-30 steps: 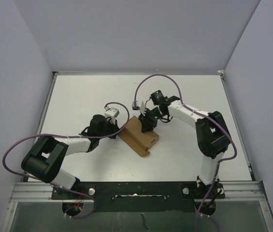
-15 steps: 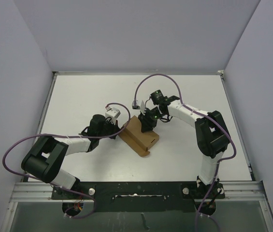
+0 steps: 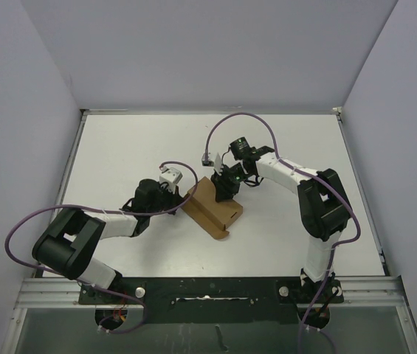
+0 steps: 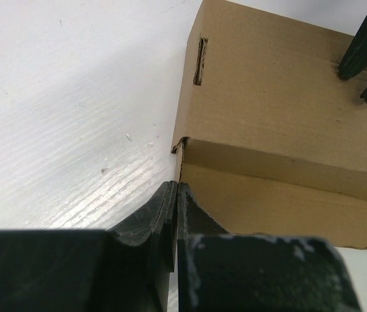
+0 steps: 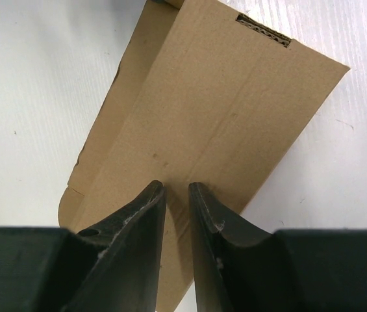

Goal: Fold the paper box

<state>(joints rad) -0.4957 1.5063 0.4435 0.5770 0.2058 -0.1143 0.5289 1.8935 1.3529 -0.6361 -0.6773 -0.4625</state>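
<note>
The paper box [image 3: 212, 208] is a brown flat carton lying partly open and slantwise at the table's middle. In the left wrist view the paper box [image 4: 280, 117] shows a slot near its top edge and a small gap at its near corner. My left gripper [image 4: 177, 185] is shut on the thin edge of the carton's flap, its tips right at that corner; in the top view the left gripper [image 3: 187, 197] sits at the carton's left edge. My right gripper [image 5: 175, 185] is narrowly open, with both tips resting on the lid of the paper box [image 5: 215, 97] and nothing between them; from above the right gripper [image 3: 224, 190] stands over the carton's far part.
White table [image 3: 119, 155] with grey walls on three sides. Purple cables [image 3: 230, 122] loop above both arms. The metal rail [image 3: 208, 291] with the arm bases runs along the near edge.
My left arm has shifted slightly toward the near edge, staying at the carton's corner. The right arm and the carton have not moved.
</note>
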